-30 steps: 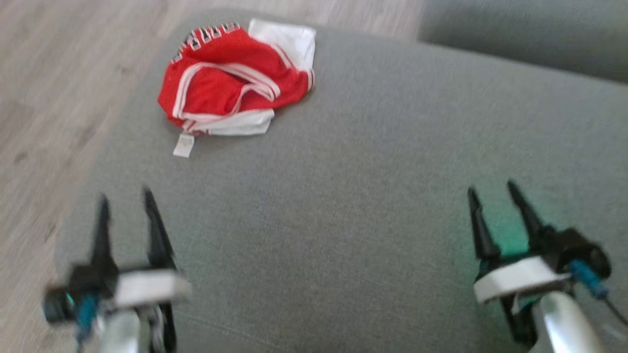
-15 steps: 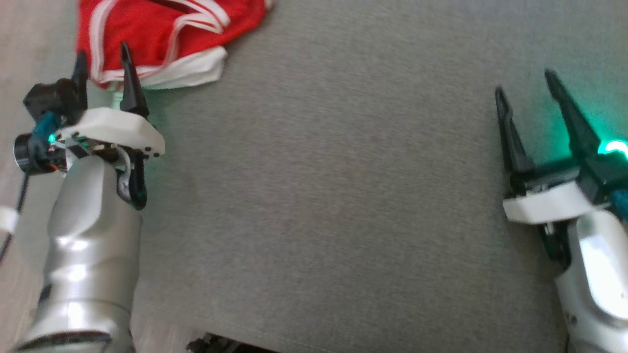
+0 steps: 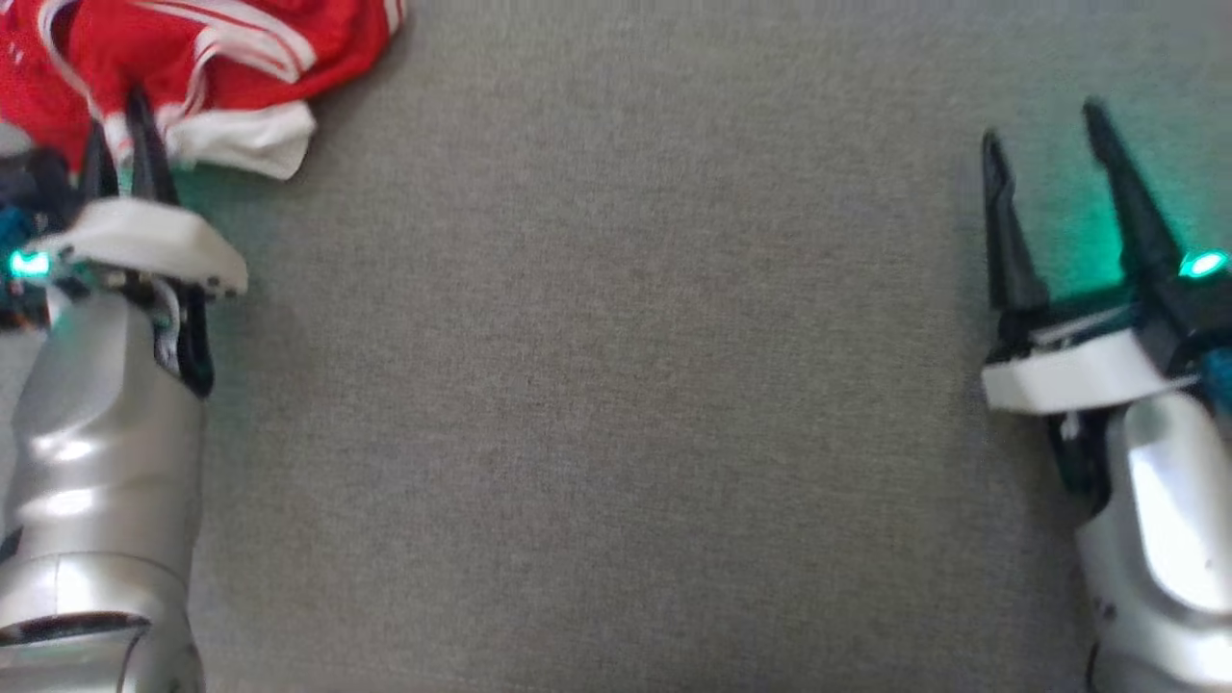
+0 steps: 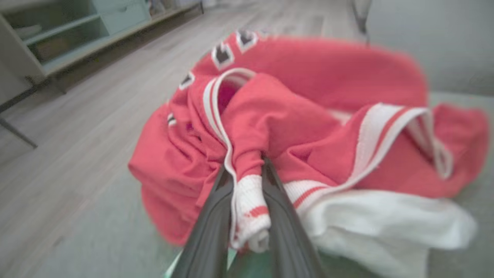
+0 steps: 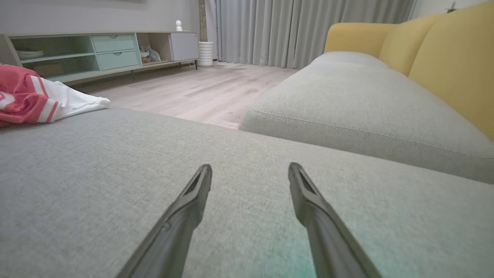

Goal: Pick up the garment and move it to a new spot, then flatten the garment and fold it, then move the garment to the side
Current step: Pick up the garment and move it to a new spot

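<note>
head view: the red jersey (image 3: pixel 221 58) lies bunched at 10 o'clock on the grey sofa cushion (image 3: pixel 616 385), with the left gripper (image 3: pixel 115 120) at its near edge. the right gripper (image 3: pixel 1042 125) is at 3 o'clock, fingers spread.
left wrist view: the fingers pinch the jersey's white ribbed hem (image 4: pixel 251 204).
right wrist view: fingers apart over the cushion, jersey at 9 o'clock.

On the cushion (image 3: pixel 597 385), garment (image 3: pixel 221 58) far left, left gripper (image 3: pixel 115 115) at its near edge, right gripper (image 3: pixel 1041 123) well apart at right
</note>
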Robot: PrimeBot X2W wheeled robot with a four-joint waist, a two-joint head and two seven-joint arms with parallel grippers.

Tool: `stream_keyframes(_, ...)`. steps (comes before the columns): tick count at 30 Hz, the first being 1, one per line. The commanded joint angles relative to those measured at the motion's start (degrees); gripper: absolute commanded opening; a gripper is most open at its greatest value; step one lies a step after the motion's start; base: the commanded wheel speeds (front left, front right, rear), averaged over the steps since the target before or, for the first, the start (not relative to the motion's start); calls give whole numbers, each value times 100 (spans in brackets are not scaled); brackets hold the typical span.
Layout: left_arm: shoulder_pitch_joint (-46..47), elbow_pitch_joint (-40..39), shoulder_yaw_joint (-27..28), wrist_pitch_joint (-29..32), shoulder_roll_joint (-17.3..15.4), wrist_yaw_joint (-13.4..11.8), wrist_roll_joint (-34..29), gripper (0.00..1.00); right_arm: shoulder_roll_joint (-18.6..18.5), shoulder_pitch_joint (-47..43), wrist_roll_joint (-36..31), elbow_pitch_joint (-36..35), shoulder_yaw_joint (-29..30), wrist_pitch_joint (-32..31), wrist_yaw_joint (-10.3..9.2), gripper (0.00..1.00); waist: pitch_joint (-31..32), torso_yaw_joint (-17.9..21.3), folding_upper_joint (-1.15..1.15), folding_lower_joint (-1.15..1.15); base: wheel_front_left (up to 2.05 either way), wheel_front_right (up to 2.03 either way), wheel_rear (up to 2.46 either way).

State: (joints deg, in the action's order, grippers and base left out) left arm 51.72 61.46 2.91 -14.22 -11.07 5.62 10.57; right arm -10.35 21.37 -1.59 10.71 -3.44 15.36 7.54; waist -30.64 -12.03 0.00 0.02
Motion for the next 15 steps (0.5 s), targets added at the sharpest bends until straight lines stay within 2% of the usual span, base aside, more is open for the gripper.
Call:
stream_keyframes(1,145,-661,20,-72,-366,18,-109,0,158,-389,40,-6,-109,-37,-5,100,426,118,0,-2,0,0,0)
stream_keyframes(2,145,-661,20,-72,-366,18,-109,0,158,-389,40,-6,-109,-37,-5,100,426,118,0,-2,0,0,0)
stream_keyframes(7,160,-2239,-259,-76,-424,79,-410,0,442,-539,210,-5,-154,-37,-5,100,1144,504,0,-2,0,0,0)
stream_keyframes(11,274,-3103,-598,-75,-383,147,-407,0,616,-692,325,-53,-239,-37,-5,100,1643,996,0,-2,0,0,0)
stream_keyframes(15,452,-3870,-1140,243,-322,179,-246,0,704,-827,431,-144,-264,-37,-5,100,1935,1521,0,-2,0,0,0)
